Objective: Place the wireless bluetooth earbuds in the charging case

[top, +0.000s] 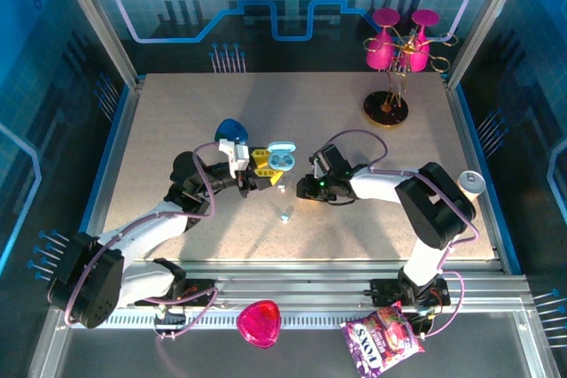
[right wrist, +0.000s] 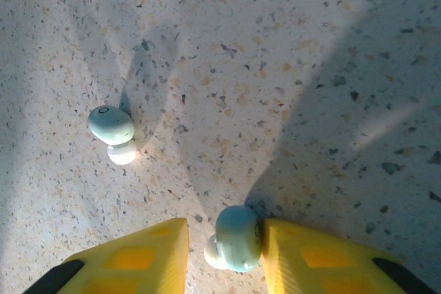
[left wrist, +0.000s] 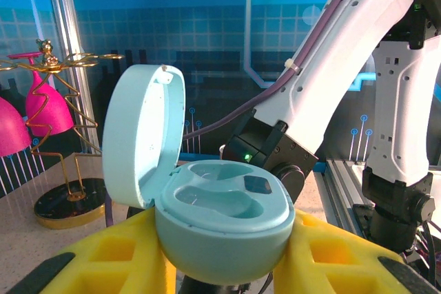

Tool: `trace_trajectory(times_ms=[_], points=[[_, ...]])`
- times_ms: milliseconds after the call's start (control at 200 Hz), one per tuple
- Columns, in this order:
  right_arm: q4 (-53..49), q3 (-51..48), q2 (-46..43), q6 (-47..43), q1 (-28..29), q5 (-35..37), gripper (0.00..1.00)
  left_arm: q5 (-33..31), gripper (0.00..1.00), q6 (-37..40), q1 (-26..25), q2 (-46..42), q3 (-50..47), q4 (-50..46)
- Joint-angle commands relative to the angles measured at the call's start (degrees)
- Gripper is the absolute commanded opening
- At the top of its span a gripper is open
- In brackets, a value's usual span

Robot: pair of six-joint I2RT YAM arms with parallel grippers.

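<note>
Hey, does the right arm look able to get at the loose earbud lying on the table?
Probably yes: the loose earbud lies on bare table near the right hand, nothing between, though another earbud sits between its fingers.

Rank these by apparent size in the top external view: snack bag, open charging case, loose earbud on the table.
1. snack bag
2. open charging case
3. loose earbud
None look alike.

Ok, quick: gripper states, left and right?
Left gripper: shut on the charging case.
Right gripper: open, with an earbud in the gap, not clamped.
</note>
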Motion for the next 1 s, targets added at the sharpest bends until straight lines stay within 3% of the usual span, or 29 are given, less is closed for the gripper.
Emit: trace_trajectory(times_ms=[0, 230, 515, 996], points=[[-1.1, 0.9, 2.1, -0.1, -0.1, 0.5, 0.31, -0.1, 0.27, 1.0, 0.3, -1.4, -0.1, 0.7], [-2.4, 2.6, 2.0, -0.4, -0.2, 1.2, 0.21, -0.2, 0.27, 1.0, 0.4, -1.4, -0.3, 0.7], [-3.5, 2.2, -1.5, -2.4, -0.2, 2.6, 0.19, -1.4, 0.27, 1.7, 0.4, -0.8, -0.6, 1.1], [-20.8, 5.6, -18.5, -13.1, 0.8, 19.0, 0.20, -4.5, 0.27, 2.6, 0.4, 3.5, 0.9, -1.8]])
